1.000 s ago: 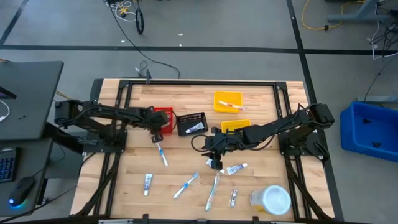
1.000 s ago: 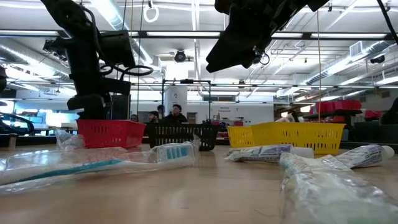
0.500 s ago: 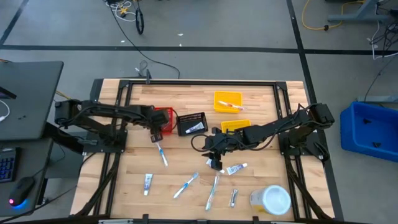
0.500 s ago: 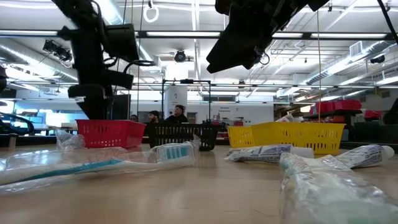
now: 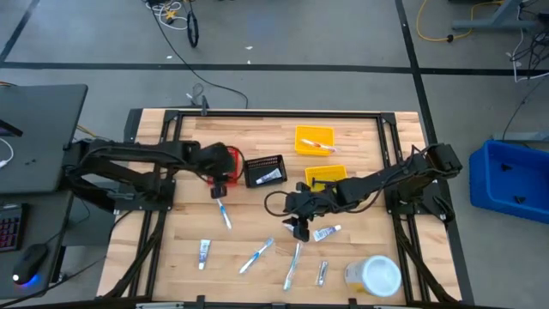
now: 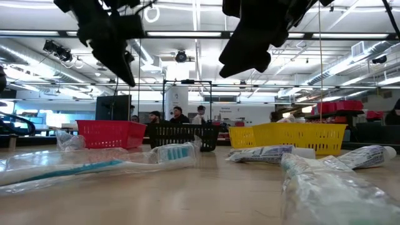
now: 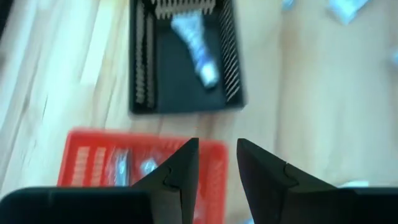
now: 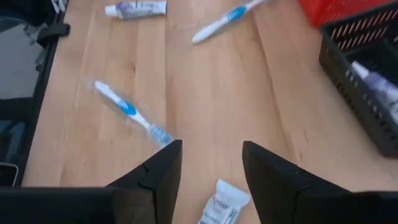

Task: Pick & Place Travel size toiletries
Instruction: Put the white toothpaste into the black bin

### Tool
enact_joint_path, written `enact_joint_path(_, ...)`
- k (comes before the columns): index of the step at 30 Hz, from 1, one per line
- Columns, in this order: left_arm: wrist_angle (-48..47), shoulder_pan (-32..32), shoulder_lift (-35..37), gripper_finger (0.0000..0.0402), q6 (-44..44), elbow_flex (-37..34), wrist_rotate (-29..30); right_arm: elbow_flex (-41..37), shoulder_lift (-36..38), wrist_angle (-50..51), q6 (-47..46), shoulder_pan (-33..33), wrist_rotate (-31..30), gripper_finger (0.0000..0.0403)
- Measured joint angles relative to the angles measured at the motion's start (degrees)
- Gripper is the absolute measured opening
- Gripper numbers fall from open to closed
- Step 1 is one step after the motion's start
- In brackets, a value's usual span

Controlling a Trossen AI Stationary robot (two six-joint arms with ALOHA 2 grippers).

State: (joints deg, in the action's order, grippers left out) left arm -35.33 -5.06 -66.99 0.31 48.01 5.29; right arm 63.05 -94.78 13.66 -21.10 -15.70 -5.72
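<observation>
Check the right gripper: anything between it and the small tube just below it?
Nothing visible. The right gripper, fingers open and empty, hangs over bare wood, with the small tube lying right ahead between its fingers. The toothbrush lies off to one side, clear of the path.

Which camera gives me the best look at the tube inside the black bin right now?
The left wrist view: it looks down into the black bin, showing the tube whole. The high view shows it tiny, the right wrist view only partly at the edge, the low view not at all.

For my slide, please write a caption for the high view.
Both end effectors, left and right, hover open above toiletries scattered on the table.
</observation>
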Motion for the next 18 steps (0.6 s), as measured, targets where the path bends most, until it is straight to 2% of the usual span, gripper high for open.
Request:
enact_joint_path(11,16.5,11.5,1.4,0.0116,-1.3,-6.3,0.0,0.0,0.0,1.6,-1.0,-0.8,-0.1,0.016)
enact_joint_path(18,21.1,16.3,1.4,0.0116,-6.9,-9.2,0.0,0.0,0.0,1.7,-1.0,-0.8,0.9,0.0151)
